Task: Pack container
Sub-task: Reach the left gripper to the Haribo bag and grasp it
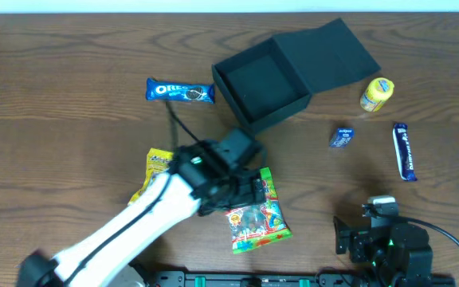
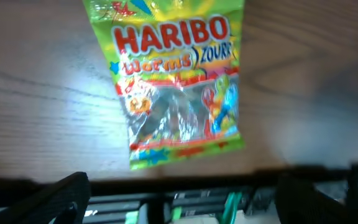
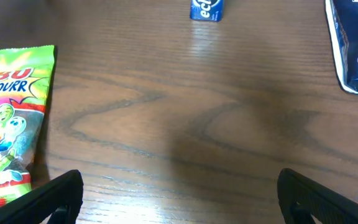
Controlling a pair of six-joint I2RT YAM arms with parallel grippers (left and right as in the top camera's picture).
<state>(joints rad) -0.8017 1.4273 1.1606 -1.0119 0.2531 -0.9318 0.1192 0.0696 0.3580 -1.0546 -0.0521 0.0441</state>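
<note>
Wide-open and empty, left end effector (image 2: pixel 185 190) hovers over glossy Haribo packet (image 2: pixel 176 81); right end effector (image 3: pixel 179 193) likewise, over grained wood (image 3: pixel 229 124).

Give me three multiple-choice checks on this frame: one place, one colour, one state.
1. Relative to the container, the Oreo packet lies: A) inside B) to its left C) on its lid
2. The Haribo bag is mainly: A) green B) black C) white
3. The left claw is: A) shut on the bag B) open C) shut, empty

B: it sits apart, left of the open container.
A: green border and top.
B: its jaws stand wide apart, nothing between them.
</note>
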